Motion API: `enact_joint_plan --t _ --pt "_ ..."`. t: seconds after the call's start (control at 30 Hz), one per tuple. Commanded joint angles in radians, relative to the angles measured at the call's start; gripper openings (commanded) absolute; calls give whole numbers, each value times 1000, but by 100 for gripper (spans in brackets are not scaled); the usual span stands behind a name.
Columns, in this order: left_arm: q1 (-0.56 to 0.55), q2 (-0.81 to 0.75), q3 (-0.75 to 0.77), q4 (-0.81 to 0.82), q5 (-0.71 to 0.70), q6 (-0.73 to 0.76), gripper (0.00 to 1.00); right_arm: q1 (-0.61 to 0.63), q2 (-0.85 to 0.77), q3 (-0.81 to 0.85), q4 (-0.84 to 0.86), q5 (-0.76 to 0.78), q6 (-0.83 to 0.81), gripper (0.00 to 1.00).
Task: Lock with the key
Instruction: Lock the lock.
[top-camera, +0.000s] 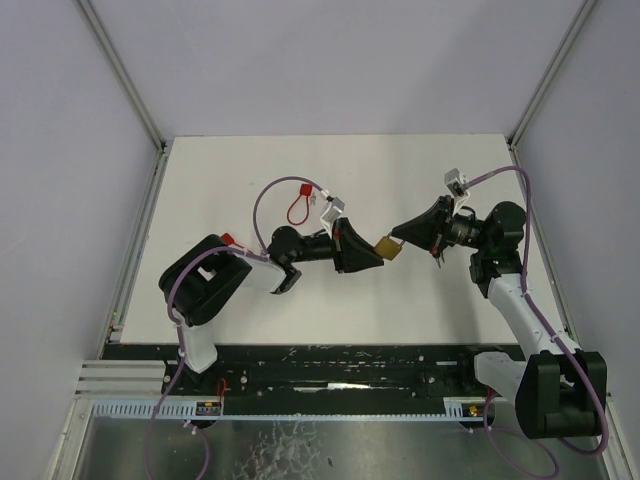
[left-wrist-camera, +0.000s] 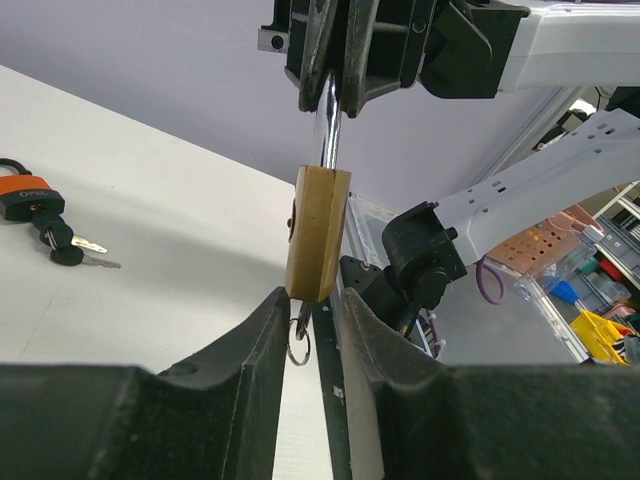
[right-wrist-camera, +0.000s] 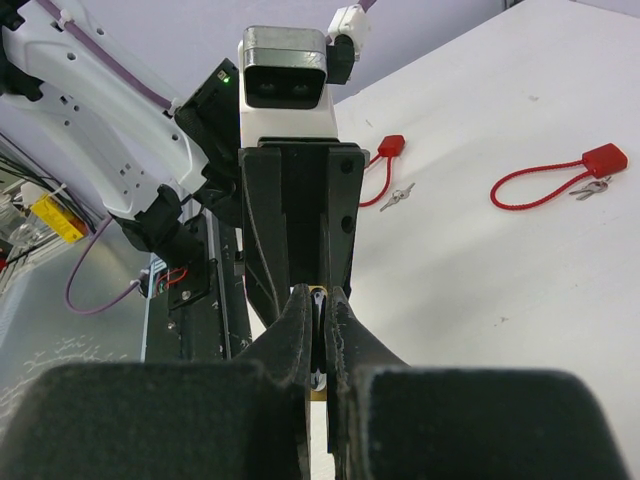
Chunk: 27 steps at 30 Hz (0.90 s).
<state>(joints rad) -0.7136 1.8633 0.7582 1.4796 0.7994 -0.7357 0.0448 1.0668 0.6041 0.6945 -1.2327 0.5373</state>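
A brass padlock (top-camera: 388, 248) hangs in the air between my two arms over the middle of the table. My right gripper (top-camera: 402, 233) is shut on its steel shackle (left-wrist-camera: 328, 125), which shows as a thin sliver between the pressed fingertips (right-wrist-camera: 304, 310) of my right gripper (right-wrist-camera: 319, 298). In the left wrist view the padlock body (left-wrist-camera: 318, 235) hangs upright, with the key (left-wrist-camera: 301, 322) and its ring (left-wrist-camera: 297, 349) sticking out below it. My left gripper (left-wrist-camera: 312, 305) straddles the key from below. Its jaws stand narrowly apart, the left finger (left-wrist-camera: 250, 370) beside the ring, with a gap left on the right.
An orange padlock with keys (left-wrist-camera: 28, 198) lies on the white table (top-camera: 240, 180) to the left. A red cable lock (top-camera: 298, 205) lies behind my left wrist. Two red cable locks with keys (right-wrist-camera: 545, 180) (right-wrist-camera: 380, 170) show in the right wrist view. Grey walls enclose the table.
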Motion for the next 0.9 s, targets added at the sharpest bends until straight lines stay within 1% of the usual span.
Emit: enact_joint_plan --t 0.0,0.1,0.2,0.27,0.43,0.6,0.7,0.8,0.87 --pt "-7 10 34 5 17 21 25 -3 -22 17 79 -13 26 0" --pt "-6 12 36 4 21 21 22 -3 -22 14 82 -13 28 0" --pt "-7 15 40 9 30 21 11 -3 -17 13 83 -15 29 0" --pt "-7 15 41 12 37 24 1 -4 -17 13 83 -16 28 0" --pt "-7 12 44 -11 48 39 0 -5 -28 26 75 -19 24 0" --pt "-6 5 35 0 66 58 0 -20 -48 61 -7 -21 -27 0" --pt "-7 -3 35 -41 51 84 0 -37 -66 86 -31 -13 -53 0" --pt "-8 -11 32 -70 40 100 0 -45 -70 128 -81 -12 -107 0" --pt "-7 -13 34 -76 39 103 0 -47 -70 167 -145 -10 -167 0"
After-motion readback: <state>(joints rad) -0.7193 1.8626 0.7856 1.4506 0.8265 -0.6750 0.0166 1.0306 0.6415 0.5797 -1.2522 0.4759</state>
